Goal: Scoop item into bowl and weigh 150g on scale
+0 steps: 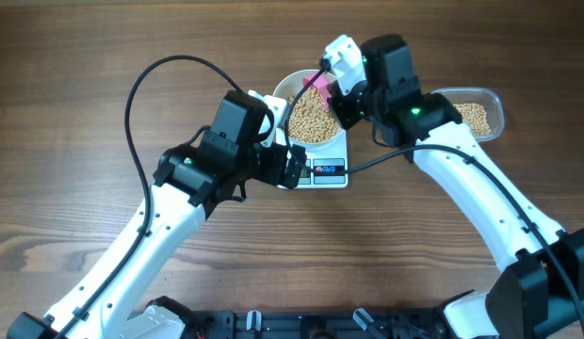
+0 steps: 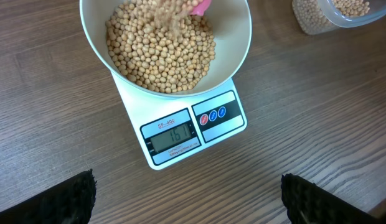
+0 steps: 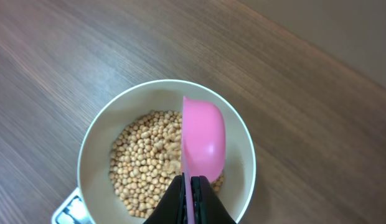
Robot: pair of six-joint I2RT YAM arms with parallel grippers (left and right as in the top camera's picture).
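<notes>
You can read "SF-400" on the label (image 2: 167, 124) above the scale (image 2: 225, 129) display (image 2: 174, 139). The display's digits look like 167, slightly blurred.

the left arm (image 1: 153, 231) and right arm (image 1: 482, 193) had white links and black joint housings, each with a small green light (image 1: 415, 111). black cables (image 1: 138, 83) looped along them. the left fingers (image 2: 68, 199) were black and knobbly.
</notes>
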